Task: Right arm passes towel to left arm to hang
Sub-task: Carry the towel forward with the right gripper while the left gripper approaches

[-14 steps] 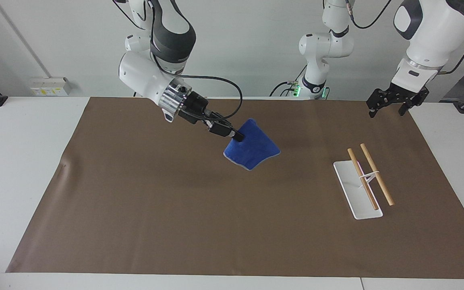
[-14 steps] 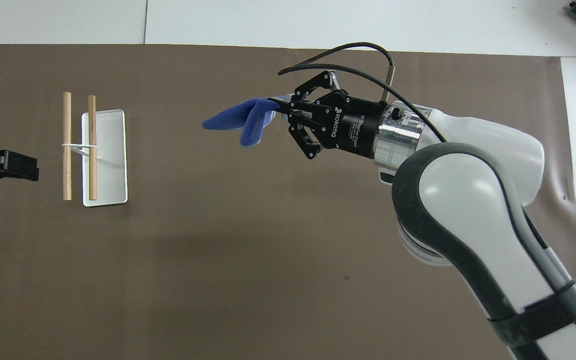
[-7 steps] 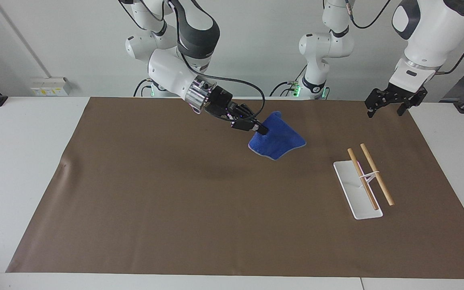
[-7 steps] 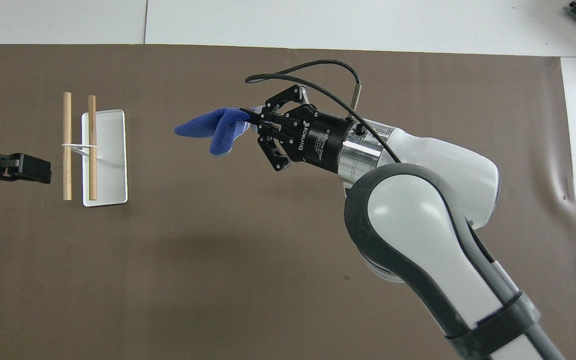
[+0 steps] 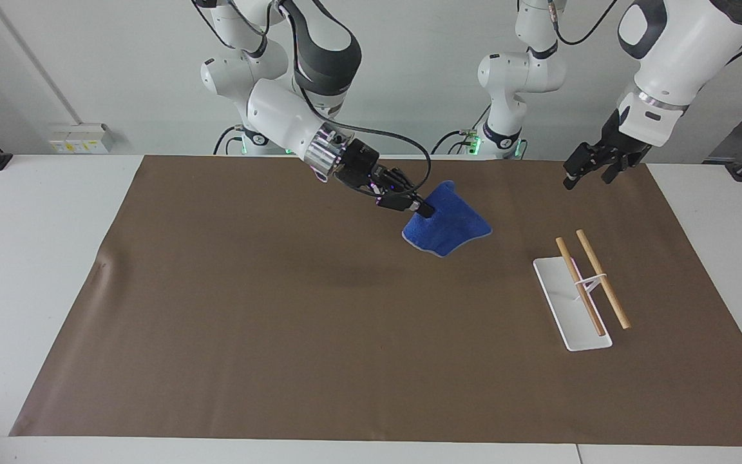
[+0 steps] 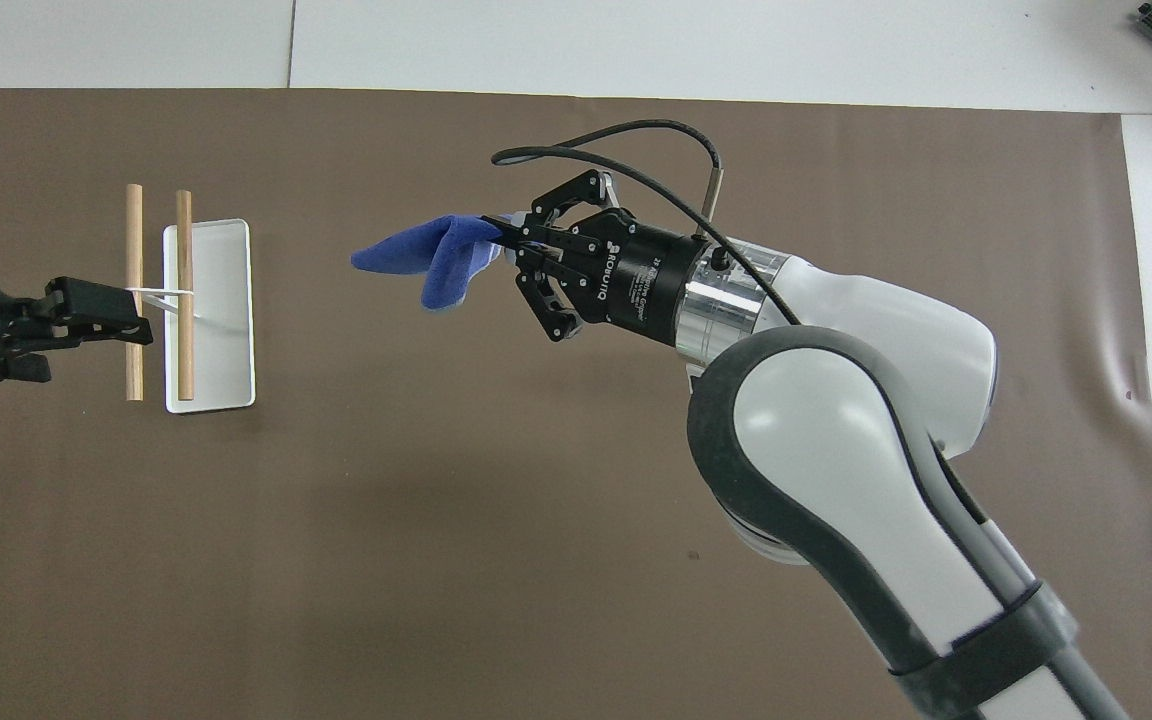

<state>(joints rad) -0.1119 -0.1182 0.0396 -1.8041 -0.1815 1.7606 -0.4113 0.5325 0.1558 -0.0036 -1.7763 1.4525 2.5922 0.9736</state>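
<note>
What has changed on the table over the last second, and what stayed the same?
The right end effector, shut on the blue towel, carried it through the air toward the left arm's end of the table, then nearly stopped. The left end effector, open and empty, turned and swung in toward the towel, now over the mat near the rack. Nothing was handed over. The rack with its two wooden rods did not move.

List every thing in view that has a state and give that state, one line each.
towel: off the mat, draping from the right gripper, pinched at one edge.
right gripper: shut on the towel, over the middle of the mat.
left gripper: open, holding nothing, raised over the mat's edge at the left arm's end.
rack: on the mat, white base flat, two wooden rods bare.
brown mat: spread flat on the table.
</note>
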